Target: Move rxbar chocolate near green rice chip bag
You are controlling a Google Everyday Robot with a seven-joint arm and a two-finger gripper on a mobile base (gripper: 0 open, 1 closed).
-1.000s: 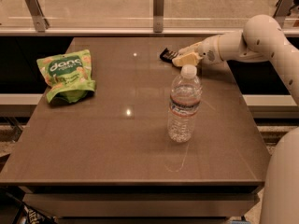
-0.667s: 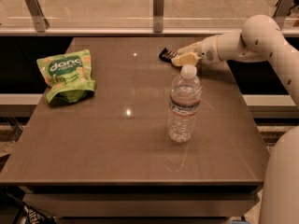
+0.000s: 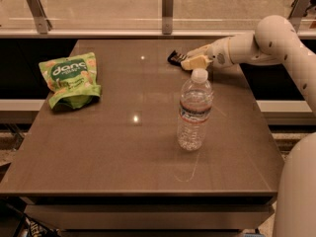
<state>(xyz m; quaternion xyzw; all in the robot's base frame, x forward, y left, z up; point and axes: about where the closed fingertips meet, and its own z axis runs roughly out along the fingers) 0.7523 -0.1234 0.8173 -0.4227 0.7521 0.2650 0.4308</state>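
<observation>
The rxbar chocolate is a small black bar at the back right of the table, its dark end sticking out from my gripper. The gripper reaches in from the right on the white arm and is shut on the bar, low over the table top. The green rice chip bag lies at the left side of the table, far from the bar. The part of the bar inside the gripper is hidden.
A clear plastic water bottle stands upright right of centre, just in front of the gripper. The brown table has a glass railing behind it. The white arm spans the right edge.
The gripper and the bar have shifted very slightly to the left. The bag and the bottle have not moved.
</observation>
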